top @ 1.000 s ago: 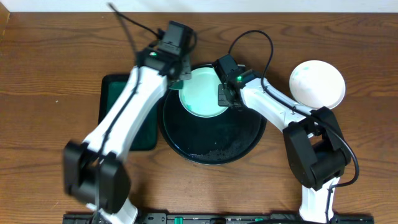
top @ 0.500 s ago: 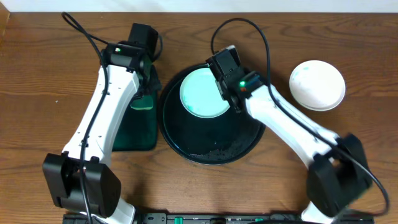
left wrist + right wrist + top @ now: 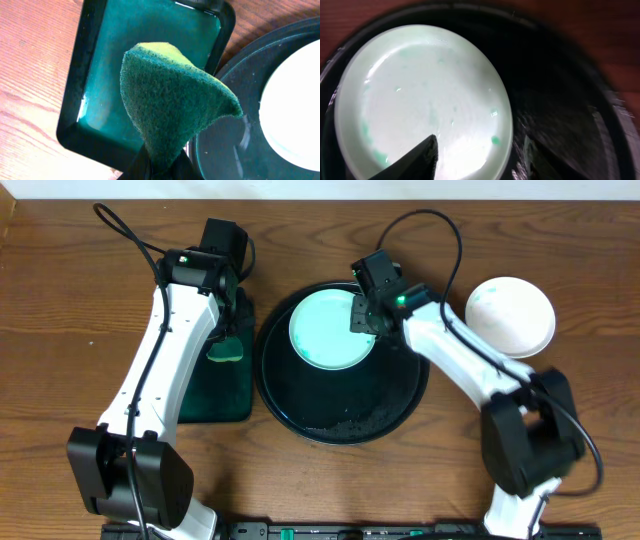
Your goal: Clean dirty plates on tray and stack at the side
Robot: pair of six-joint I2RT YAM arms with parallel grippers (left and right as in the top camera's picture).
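Counter (image 3: 60,330): dark-brown wood grain. Carries two trays and two plates. Round black tray (image 3: 340,405), glossy, at centre. Rectangular green tray (image 3: 215,395), just beside the black tray on its left. White plate (image 3: 510,315), to the right, apart from the black tray.

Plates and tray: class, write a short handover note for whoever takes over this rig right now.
Left hand: shut on the sponge, over the green tray.
Right hand: open, straddling the rim of the dirty plate on the black tray.
Done: a white plate sits on the tabletop to the right; number stacked unclear.
Left: the dirty plate shows green specks; probably finish wiping, then stack it.
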